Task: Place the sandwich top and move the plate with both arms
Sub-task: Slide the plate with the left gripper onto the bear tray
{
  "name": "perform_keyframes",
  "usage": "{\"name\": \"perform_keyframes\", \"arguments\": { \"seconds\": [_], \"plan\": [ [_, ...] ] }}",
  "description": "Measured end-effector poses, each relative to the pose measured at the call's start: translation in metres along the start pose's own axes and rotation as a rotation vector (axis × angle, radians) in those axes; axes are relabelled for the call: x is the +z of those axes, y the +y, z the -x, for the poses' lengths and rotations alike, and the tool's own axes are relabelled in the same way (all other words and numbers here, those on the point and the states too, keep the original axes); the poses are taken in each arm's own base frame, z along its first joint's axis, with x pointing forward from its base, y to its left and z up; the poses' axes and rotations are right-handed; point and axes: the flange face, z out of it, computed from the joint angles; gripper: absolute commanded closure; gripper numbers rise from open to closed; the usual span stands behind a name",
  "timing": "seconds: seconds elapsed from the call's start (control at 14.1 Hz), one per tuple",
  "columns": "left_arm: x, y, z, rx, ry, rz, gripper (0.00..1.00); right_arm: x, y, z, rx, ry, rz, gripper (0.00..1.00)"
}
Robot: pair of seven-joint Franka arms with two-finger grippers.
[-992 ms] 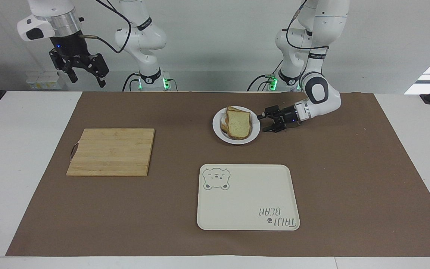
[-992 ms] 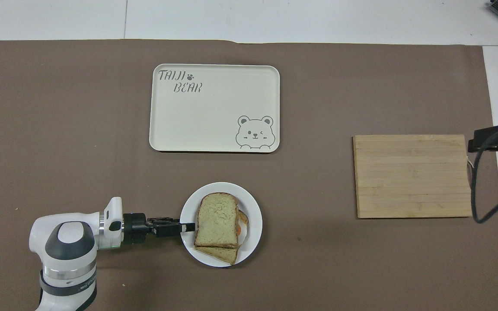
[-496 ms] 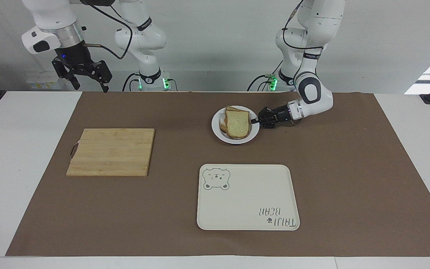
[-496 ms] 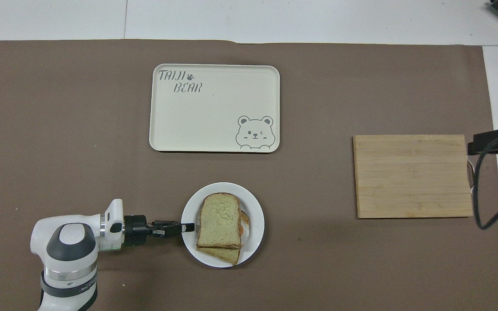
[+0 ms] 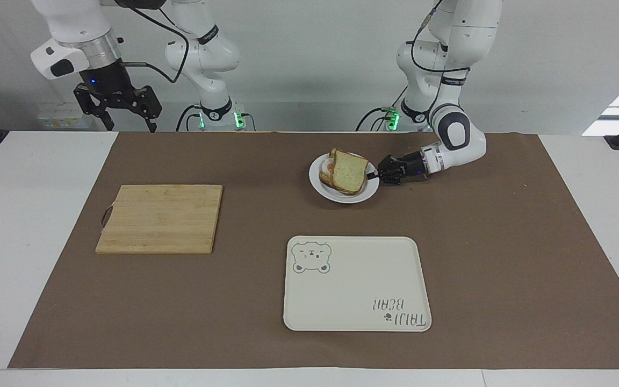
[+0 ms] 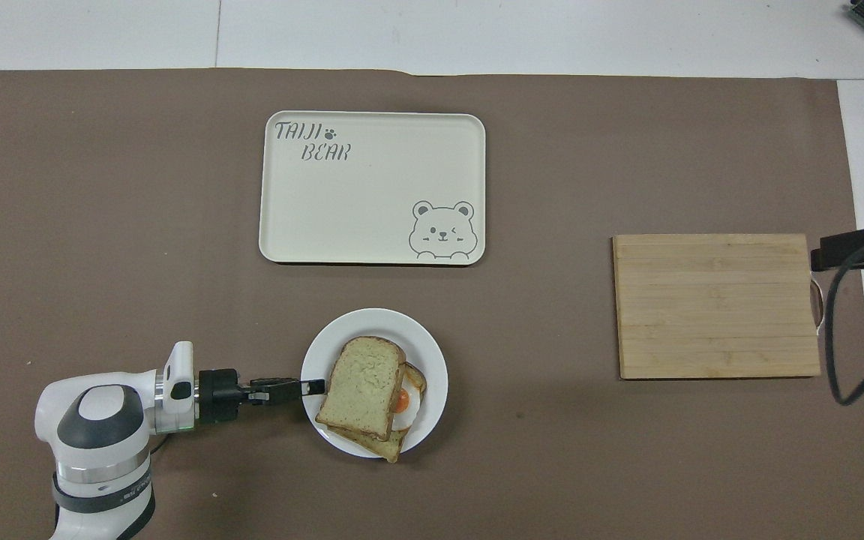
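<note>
Inspected at the moment marked. Found the left pincer (image 5: pixel 375 175) low over the brown mat (image 5: pixel 503 242), fingertips closed on the rim of the plate (image 5: pixel 347 196) at the edge facing the left arm's end of the worktop (image 5: pixel 41 242); forearm lying nearly level, reaching in sideways. Noted the plate tipped, the gripped edge raised and the edge toward the right arm's end lower; cannot tell whether that lower edge touched the mat. Located the plate closer to the robots than the cream tray (image 5: pixel 357 283), well apart from it. Observed the sandwich top (image 5: pixel 349 170) lying on the lower slice (image 6: pixel 372 444), skewed and slid toward the left arm's end, leaving part of the fried egg (image 6: pixel 400 400) uncovered. Recorded the tray flat on the mat, bear drawing at one corner, lettering at the corner diagonal to it, nothing on it. Recorded the wooden cutting board (image 5: pixel 160 218) flat on the mat toward the right arm's end, bare. Found the right pincer (image 5: pixel 125 110) raised at that same end, jaws spread wide, holding nothing, pointing down, the arm waiting. In the overhead view, saw only a dark part of it and a cable at the frame edge beside the board.
</note>
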Motion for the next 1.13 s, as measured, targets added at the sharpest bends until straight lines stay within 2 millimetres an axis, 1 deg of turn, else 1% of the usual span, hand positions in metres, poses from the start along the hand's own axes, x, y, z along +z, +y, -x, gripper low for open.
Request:
{"name": "perform_keyframes", "arguments": {
  "seconds": [0.14, 0.21, 0.43, 0.57, 0.78, 0.99, 1.13],
  "plan": [
    [-0.01, 0.0, -0.007, -0.002, 0.023, 0.023, 1.0, 0.0, 0.0, 0.0, -0.001, 0.0, 0.0, 0.0],
    [-0.016, 0.001, -0.014, 0.0, 0.039, 0.026, 1.0, 0.0, 0.0, 0.0, -0.001, 0.0, 0.0, 0.0],
    [-0.024, 0.009, -0.044, 0.017, 0.072, 0.029, 1.0, 0.0, 0.0, 0.0, -0.001, 0.0, 0.0, 0.0],
    [-0.028, 0.013, -0.069, 0.026, 0.09, 0.02, 1.0, 0.0, 0.0, 0.0, -0.001, 0.0, 0.0, 0.0],
    [-0.034, 0.015, -0.116, 0.018, 0.131, -0.013, 1.0, 0.0, 0.0, 0.0, -0.001, 0.0, 0.0, 0.0],
    [-0.037, 0.021, -0.158, -0.008, 0.162, -0.029, 1.0, 0.0, 0.0, 0.0, -0.001, 0.0, 0.0, 0.0],
    [-0.041, 0.02, -0.185, -0.041, 0.212, -0.088, 1.0, 0.0, 0.0, 0.0, -0.001, 0.0, 0.0, 0.0]
  ]
}}
